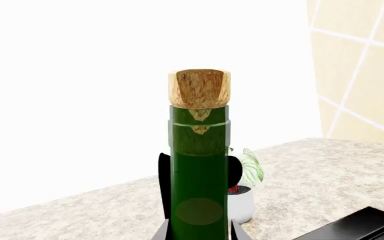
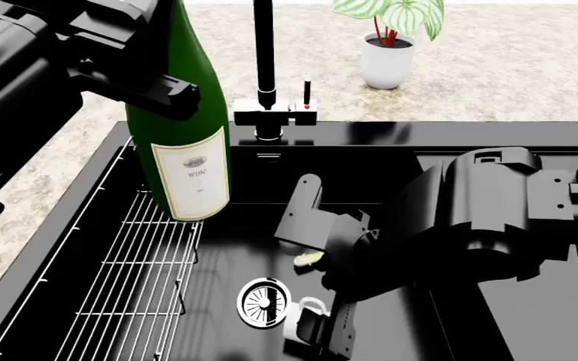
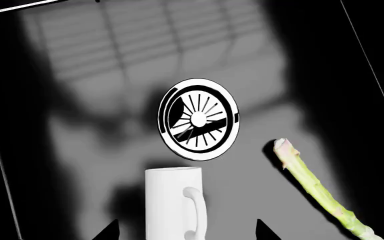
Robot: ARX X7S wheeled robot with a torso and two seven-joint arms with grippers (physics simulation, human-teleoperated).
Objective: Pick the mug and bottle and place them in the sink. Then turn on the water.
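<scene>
- The wine bottle (image 2: pixel 184 113) stands tall at the upper left of the head frame, held over the wire rack (image 2: pixel 133 286) at the left end of the sink (image 2: pixel 390 135). The left pincer (image 2: pixel 159 94) is clamped on its shoulder and neck.
- Judged as handling: thick glass, heavy low down, smooth and slippery, and breakable if dropped. A hold near the neck leaves the long body free to swing; lower it slowly and upright.
- In the left wrist frame the cork (image 1: pixel 199 89) sits centre, with dark fingers either side of the green neck.
- The mug (image 3: pixel 174 202) is at the lower centre of the right wrist frame, inside the basin just beside the round steel drain (image 3: pixel 199 119). It looks light, rigid and glossy; its wall or handle suits a grasp.
- The right pincer (image 2: pixel 314 331) sits at the mug; I cannot tell whether it is clamped or apart.
- An asparagus spear (image 3: pixel 315 192) lies at the lower right, apart from the mug.
- The basin floor is glossy black; the black faucet (image 2: pixel 265 68) rises at top centre, no stream visible.
- A speckled stone tabletop (image 2: pixel 530 68) surrounds the sink, with a potted plant (image 2: pixel 390 41) at upper right.
</scene>
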